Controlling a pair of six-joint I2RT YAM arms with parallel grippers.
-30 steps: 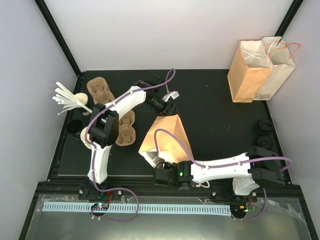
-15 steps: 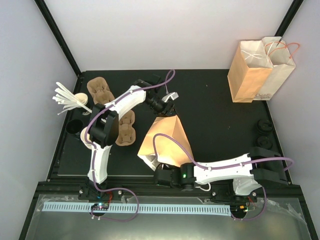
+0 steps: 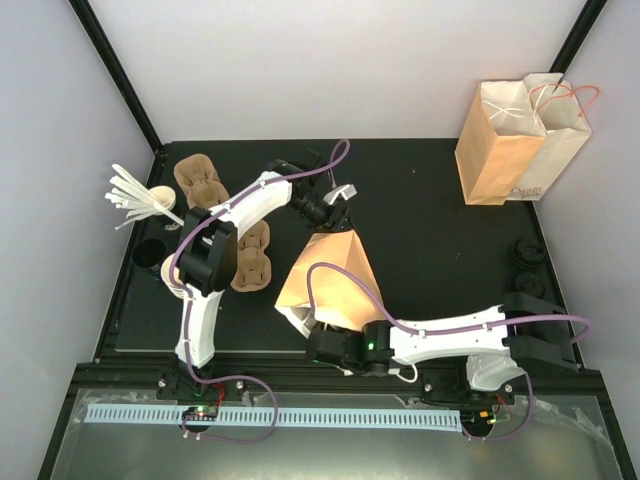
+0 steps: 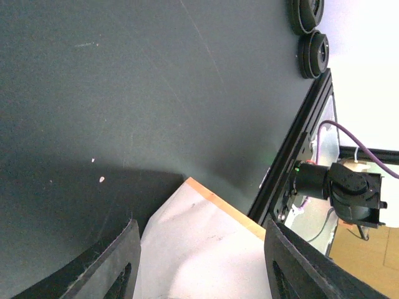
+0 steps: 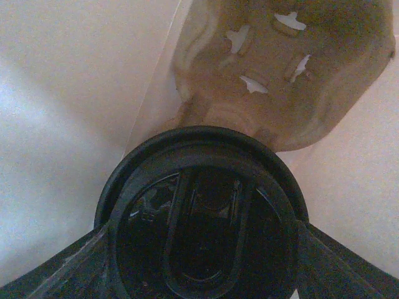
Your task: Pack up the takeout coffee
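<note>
The right gripper (image 5: 201, 249) clamps its jaws on the black lid of the takeout coffee (image 5: 202, 187) from both sides. The cup sits within the mouth of a paper bag (image 3: 335, 275) that lies on its side near the middle of the table's (image 3: 420, 230) front edge, with a pulp cup carrier (image 5: 280, 75) just beyond it inside the bag. The left gripper (image 4: 201, 249) has its jaws apart astride the bag's far end, and whether they press on it cannot be told.
</note>
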